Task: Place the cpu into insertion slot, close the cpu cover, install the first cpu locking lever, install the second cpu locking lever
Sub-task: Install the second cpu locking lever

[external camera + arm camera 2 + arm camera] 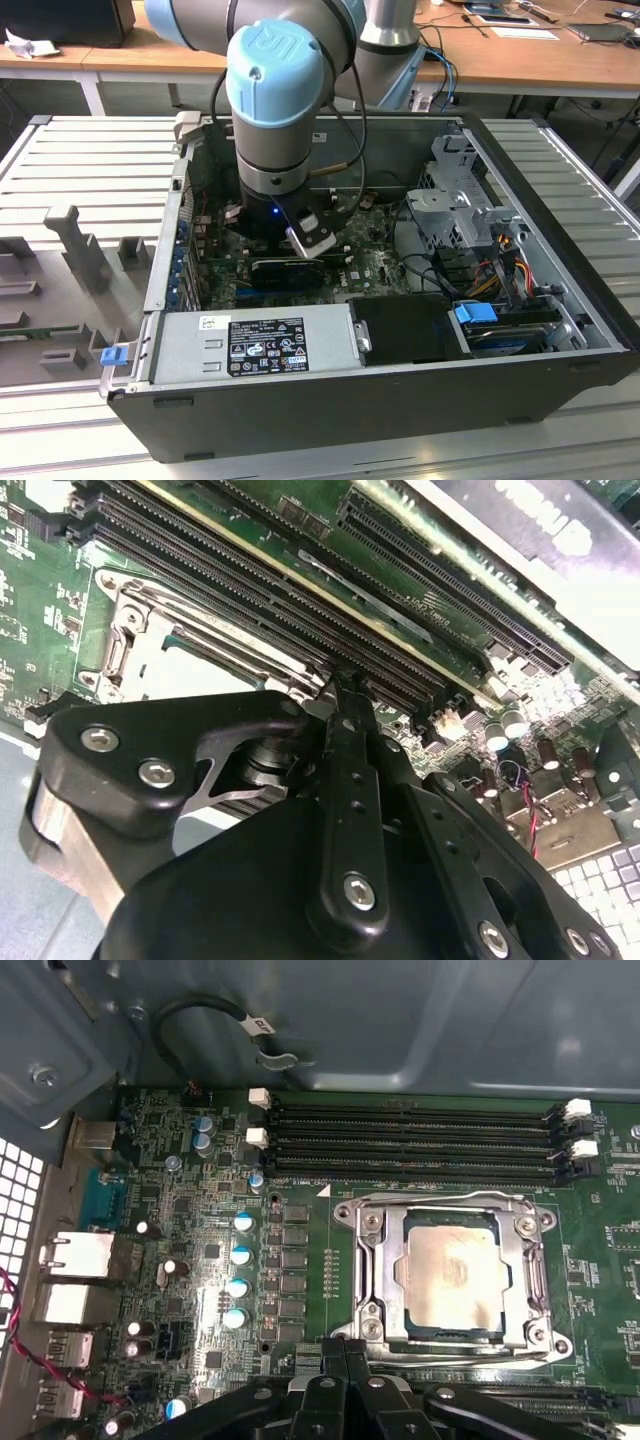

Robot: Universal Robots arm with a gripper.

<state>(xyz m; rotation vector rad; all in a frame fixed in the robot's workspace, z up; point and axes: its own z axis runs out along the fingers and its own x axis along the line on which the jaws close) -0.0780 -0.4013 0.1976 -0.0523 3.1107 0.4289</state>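
Pale tan square cpu [447, 1278] seated in black-rimmed insertion slot [412, 1335], dull-metal frame cpu cover [450, 1205] down over it. Black gripper [345, 1348] fingers pinched together, empty, poised at the socket's near edge, probably for a lever

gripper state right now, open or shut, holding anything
Gripper: fingers shut together, holding nothing, tips at the edge of the cpu cover, which lies closed over the cpu.

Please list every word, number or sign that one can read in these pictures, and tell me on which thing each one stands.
No text can be read with confidence.
Black label on the power supply, exterior view: white print, too small to read.
White sticker beside it: too small.
Tag on the black cable, first wrist view: dark marks, not legible.
Motherboard: white markings, too small.
Black card, second wrist view: large white letters, cut off and blurred.
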